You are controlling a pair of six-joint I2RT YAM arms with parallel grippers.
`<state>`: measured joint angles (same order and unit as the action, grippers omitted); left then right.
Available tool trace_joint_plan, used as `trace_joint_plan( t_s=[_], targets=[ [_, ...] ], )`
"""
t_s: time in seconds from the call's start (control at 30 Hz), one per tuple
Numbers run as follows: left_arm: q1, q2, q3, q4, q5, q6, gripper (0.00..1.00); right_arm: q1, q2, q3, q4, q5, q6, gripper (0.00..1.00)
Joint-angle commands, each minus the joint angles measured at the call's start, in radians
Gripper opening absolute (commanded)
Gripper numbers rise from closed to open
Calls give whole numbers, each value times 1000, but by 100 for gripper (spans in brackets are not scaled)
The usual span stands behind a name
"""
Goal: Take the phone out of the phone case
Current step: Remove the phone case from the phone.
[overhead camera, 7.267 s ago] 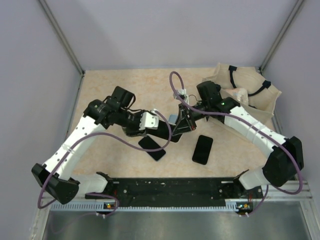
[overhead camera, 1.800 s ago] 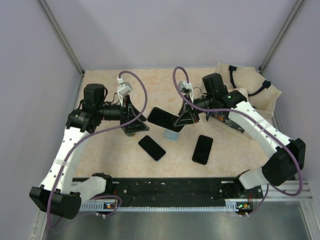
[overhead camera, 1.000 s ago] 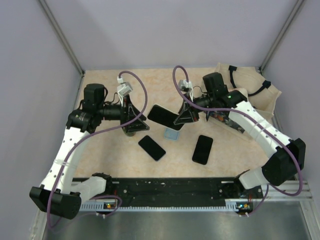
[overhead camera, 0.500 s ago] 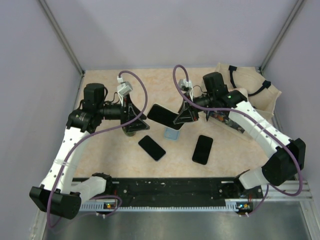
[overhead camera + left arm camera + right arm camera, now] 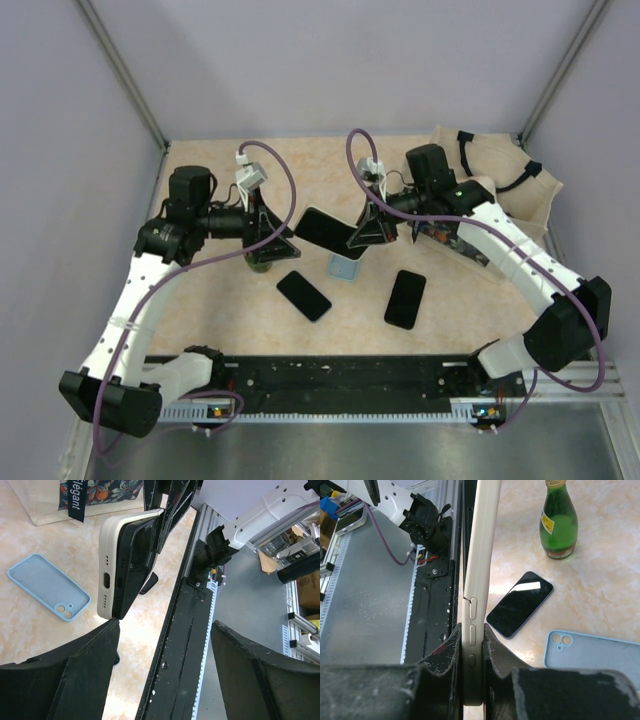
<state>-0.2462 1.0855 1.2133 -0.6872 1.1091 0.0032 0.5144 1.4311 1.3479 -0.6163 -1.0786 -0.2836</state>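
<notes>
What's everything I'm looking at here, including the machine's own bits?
cased phone: one, black in a cream case, held off the table by the right tool
empty case: one, light blue, flat, mid-table
bare phones: two, black, flat, nearer the front
bottle: one, green, upright, by the left tool
bag: one, cream with black handles, back right
table: one, beige marbled
arms: two, white and black, purple cables
left tool: black, open, empty
right tool: black, shut on the cased phone
</notes>
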Motion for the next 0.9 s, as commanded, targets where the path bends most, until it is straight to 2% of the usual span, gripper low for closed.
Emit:
trace_joint_plan(
  t_s=[0.0,0.3,0.6,0.87],
  targets=[
    [-7,8,-8,44,-14,18,79,-4,-38,17,73,-84,11,0],
    [-16,19,-5,84,-28,1,79,-2,-46,10,90,-113,24,0],
    [-38,36,-27,158,-98,1,78,-4,-60,-9,138,-172,72,0],
    [-48,51,-40,251,-114,-77,78,-2,-72,-32,168,-190,98,0]
  ],
)
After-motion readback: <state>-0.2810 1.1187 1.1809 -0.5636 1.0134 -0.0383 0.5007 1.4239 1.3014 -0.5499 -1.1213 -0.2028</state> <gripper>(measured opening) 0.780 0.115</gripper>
